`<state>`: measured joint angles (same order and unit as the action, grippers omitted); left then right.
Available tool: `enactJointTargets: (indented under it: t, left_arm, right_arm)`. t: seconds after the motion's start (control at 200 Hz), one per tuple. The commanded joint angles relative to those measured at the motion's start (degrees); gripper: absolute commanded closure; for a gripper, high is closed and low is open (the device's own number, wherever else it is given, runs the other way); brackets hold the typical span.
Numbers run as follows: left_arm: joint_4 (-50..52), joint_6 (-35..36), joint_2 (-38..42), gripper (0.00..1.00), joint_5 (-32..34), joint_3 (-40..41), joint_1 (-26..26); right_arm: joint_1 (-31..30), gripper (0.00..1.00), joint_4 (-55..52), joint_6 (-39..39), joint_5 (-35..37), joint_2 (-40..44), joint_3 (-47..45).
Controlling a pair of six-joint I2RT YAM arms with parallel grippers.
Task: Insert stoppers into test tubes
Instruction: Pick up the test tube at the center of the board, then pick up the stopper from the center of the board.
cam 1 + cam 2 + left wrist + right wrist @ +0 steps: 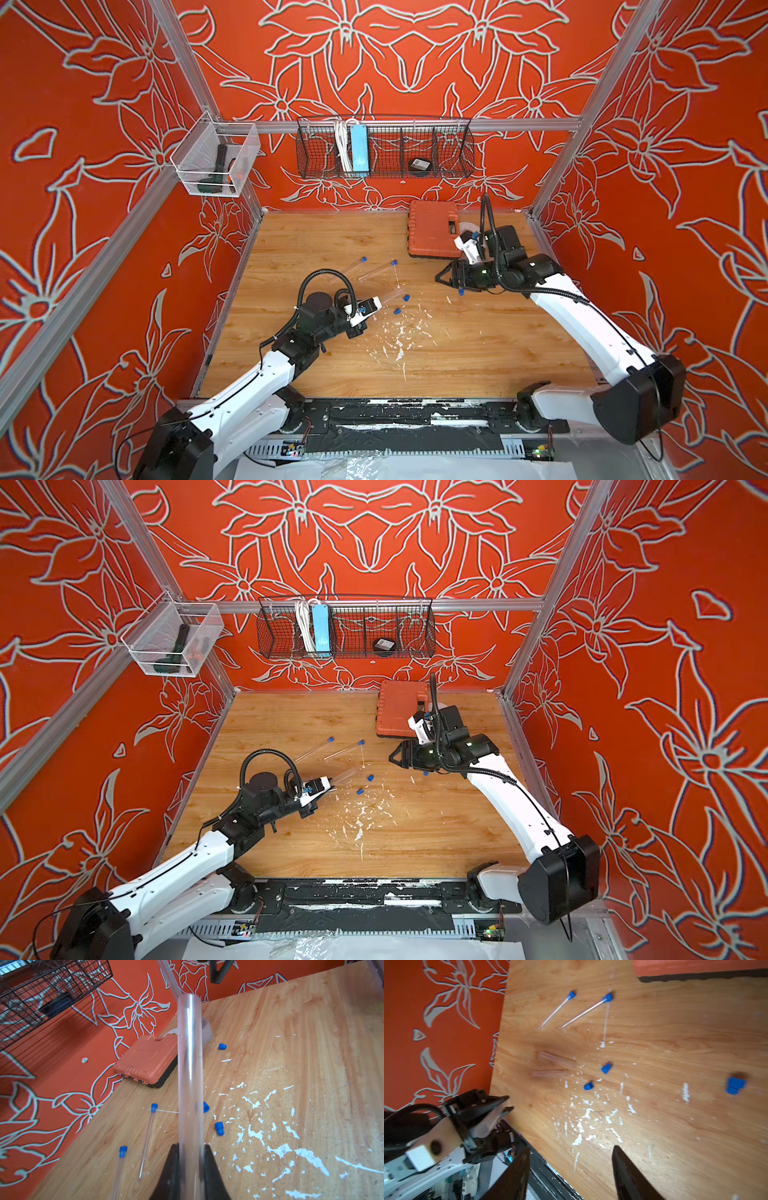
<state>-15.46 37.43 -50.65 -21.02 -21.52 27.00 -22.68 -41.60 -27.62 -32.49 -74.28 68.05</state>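
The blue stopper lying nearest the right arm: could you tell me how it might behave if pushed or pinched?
The stopper looks tiny beside the right tool, so it is probably light and easily flicked away. It lies loose on the smooth wooden table and seems round, so a nudge may roll it. Its ribbed end might help a pinch hold.

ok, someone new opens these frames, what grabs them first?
The red floral walls on every side, loud against the wooden table. Then the clear test tube clamped in the left jaws over mid-table, with three loose blue stoppers on the wood nearby and two capped tubes lying farther back.
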Motion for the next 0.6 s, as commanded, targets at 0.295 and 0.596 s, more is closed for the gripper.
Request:
enactJointTargets:
  t: [0.295,0.596]
  left_arm:
    - [-1.67,-3.66,1.61,1.0,9.8,1.34,-0.19]
    - [-1.26,-5.12,2.61,1.0,12.04,1.62,-0.99]
  right_arm:
    - [1.41,0.39,-4.5,10.79,10.78,-2.49,-0.26]
    - [1.41,0.39,-5.32,22.08,18.02,-4.82,1.44]
